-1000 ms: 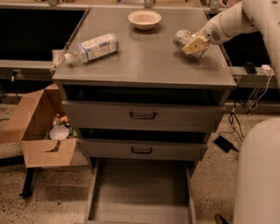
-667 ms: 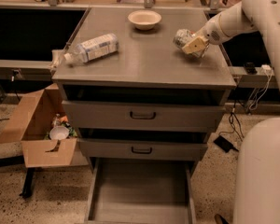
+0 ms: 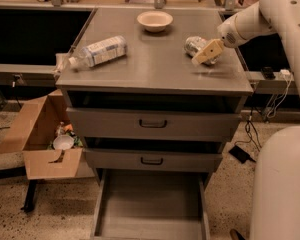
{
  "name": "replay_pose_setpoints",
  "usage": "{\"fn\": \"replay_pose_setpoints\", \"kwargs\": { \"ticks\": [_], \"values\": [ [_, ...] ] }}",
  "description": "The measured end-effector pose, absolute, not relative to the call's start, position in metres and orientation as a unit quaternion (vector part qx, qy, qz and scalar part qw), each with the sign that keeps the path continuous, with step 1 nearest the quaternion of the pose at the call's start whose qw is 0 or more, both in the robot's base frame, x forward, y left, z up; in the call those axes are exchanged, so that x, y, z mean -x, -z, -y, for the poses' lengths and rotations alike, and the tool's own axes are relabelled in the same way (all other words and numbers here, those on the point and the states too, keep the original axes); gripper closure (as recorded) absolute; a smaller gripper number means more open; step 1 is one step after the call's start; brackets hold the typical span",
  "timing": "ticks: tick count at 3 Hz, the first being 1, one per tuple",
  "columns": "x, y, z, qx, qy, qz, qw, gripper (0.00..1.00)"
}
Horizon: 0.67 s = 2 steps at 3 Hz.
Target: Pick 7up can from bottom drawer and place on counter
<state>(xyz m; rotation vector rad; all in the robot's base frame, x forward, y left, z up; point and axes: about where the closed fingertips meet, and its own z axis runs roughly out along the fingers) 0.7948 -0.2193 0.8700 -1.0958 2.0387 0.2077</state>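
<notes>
A: Status of step?

B: Place step in hand. 7up can (image 3: 193, 44) is released by the gripper (image 3: 206, 53), tan fingers spread, on the counter (image 3: 155, 66) at approx 2 o'clock from ctr. Bottom drawer (image 3: 150, 211) is pulled out and no can is seen in it, so pick is judged done.

A: Can seated?

B: Yes. Can is lying on its side on the top. Next move, as judged: arm to be lifted away.

A: Clearance?

B: Counter's rt edge is near, at 3 o'clock of the can; front edge is further off at 6. Bowl (image 3: 155, 20) is at 11 o'clock, well apart. Plastic bottle (image 3: 101, 51) is lying on its side at 9 o'clock, well apart. Open room is left toward ctr, 8 o'clock. Roll-off over rt edge is to be watched as can is released on its side.
</notes>
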Motion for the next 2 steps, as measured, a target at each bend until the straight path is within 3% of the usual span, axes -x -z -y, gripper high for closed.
{"fn": "replay_pose_setpoints", "kwargs": {
  "ticks": [1,2],
  "values": [
    [-0.795,-0.87,0.219,0.433,-0.082,-0.805,0.398,0.0],
    [-0.79,-0.912,0.205,0.45,-0.096,-0.77,0.441,0.0]
  ]
}}
